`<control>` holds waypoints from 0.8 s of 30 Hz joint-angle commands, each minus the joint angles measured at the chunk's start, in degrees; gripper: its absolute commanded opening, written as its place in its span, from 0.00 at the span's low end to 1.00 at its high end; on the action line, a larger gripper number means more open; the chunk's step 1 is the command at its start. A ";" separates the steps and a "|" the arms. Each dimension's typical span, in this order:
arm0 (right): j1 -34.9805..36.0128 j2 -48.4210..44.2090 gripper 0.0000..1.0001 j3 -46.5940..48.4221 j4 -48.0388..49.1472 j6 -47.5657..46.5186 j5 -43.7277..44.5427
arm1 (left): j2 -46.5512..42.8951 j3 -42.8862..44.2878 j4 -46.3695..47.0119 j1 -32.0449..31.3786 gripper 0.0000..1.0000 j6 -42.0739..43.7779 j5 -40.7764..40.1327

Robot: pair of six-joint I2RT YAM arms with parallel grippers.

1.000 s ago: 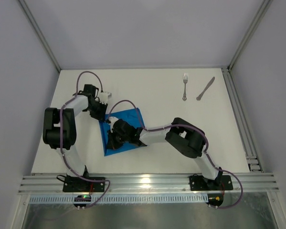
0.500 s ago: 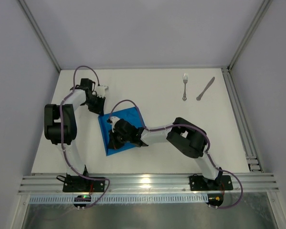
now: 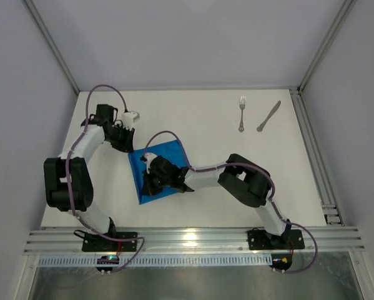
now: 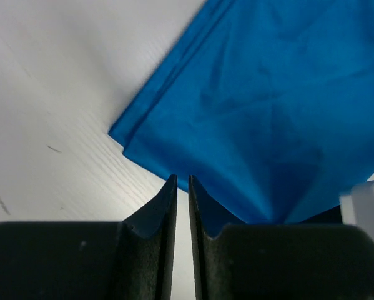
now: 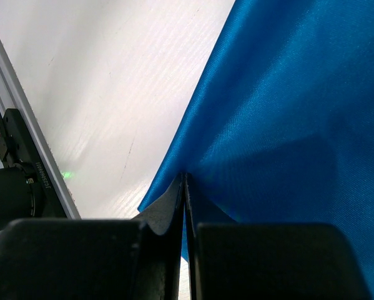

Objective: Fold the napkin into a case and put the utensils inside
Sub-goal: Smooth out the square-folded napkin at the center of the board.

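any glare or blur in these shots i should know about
Top external: glare patch on the silver metal rail at the near edge. Left wrist: black fingers fairly sharp. Right wrist: bright blue shiny cloth napkin sharp, with sheen.

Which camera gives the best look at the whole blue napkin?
The top external view: it shows the napkin almost whole in outline, the right arm hiding its middle. The left wrist view shows only one layered corner close up; the right wrist view only one edge.
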 commanded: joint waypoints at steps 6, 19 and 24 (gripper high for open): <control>0.01 -0.38 0.04 -1.85 -5.63 -0.99 0.86 | 6.02 -3.68 3.58 0.36 0.13 2.08 -4.19; -0.07 -0.73 0.04 -2.11 -7.29 -2.48 1.48 | 14.02 -0.43 7.29 0.45 0.12 -0.74 -6.92; -0.07 -4.67 0.04 -0.89 -7.92 -5.81 3.41 | 13.15 -1.48 6.93 0.45 0.13 0.05 -4.80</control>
